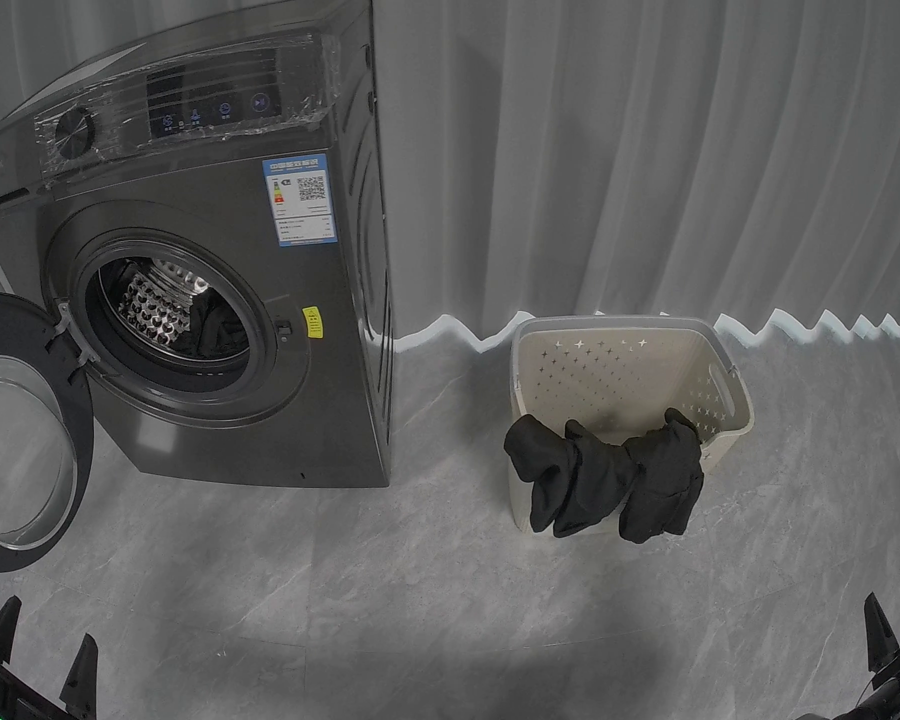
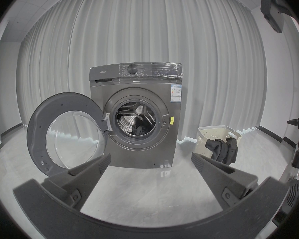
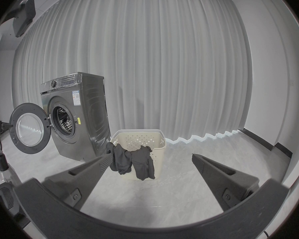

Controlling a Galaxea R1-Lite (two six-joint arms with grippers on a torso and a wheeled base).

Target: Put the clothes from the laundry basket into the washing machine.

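Head view has the washing machine (image 1: 220, 252) at the robot's front left, standing on the grey floor (image 1: 420, 592) with its round door (image 1: 20, 432) swung fully open to the left, so the drum mouth is free. One dark garment (image 1: 215, 327) already lies inside the drum. To the right of the machine, apart from it, stands the cream laundry basket (image 1: 730, 392). The black clothes (image 1: 610, 477) hang over its front rim, half inside and half down the outer wall; their long axis runs along this rim, from left to right before the robot. The right gripper (image 3: 151, 156) is released and holds nothing. It looks almost straight at the basket, so I judge the right arm is the nearer one for the grasp, and the clothes lie forward and a little to the left of it, well apart. The left gripper (image 2: 150, 156) is also spread open and empty, facing the drum. On the front of the machine there is a blue and white label (image 1: 300, 197) with a square code, and a small yellow sticker (image 1: 313, 321) beside the drum opening; the print on them is too small to read.
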